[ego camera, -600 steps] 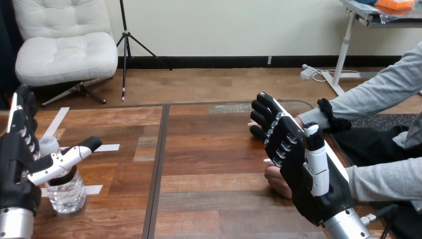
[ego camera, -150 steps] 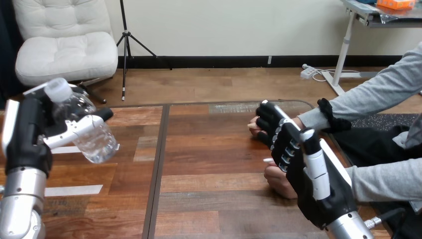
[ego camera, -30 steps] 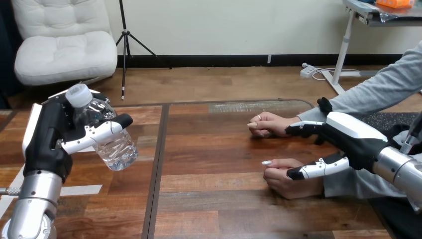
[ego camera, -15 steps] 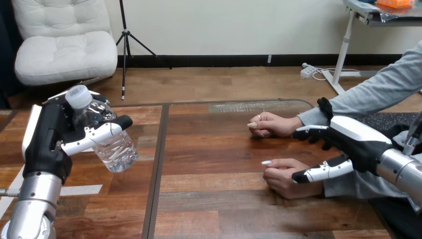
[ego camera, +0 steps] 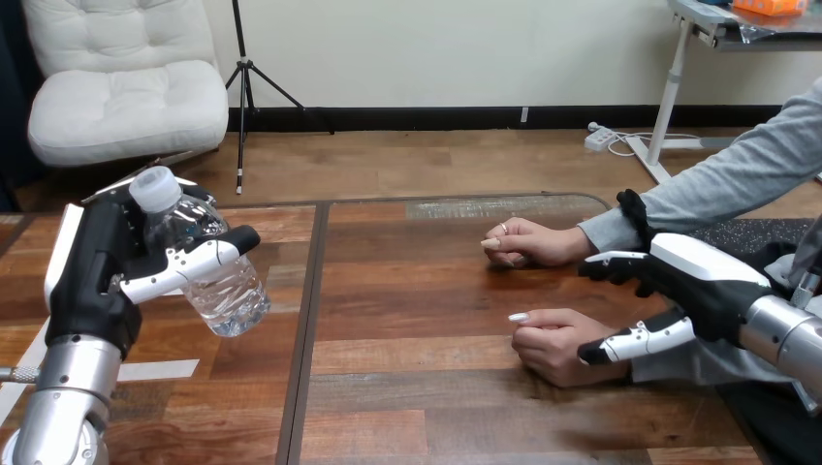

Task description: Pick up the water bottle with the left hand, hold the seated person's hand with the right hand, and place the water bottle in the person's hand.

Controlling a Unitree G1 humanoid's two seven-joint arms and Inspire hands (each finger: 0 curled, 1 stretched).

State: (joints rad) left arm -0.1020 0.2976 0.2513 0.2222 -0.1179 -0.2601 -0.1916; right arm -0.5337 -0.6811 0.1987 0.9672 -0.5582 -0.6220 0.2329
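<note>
Aloft, left hand (ego camera: pixel 92 276) clamped on clear crinkled plastic water bottle (ego camera: pixel 221 283) (tilted); right hand (ego camera: pixel 706 281) splayed.

A clear, glossy plastic water bottle (ego camera: pixel 199 255) above a smooth, dark wooden table (ego camera: pixel 417 320).

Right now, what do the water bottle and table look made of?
The water bottle looks like thin clear plastic, glossy: see-through ribbed wall, opaque white cap. The table looks like wood or wood-look planks, semi-gloss brown: grain streaks, dark seams; solid or veneer, cannot tell.
</note>
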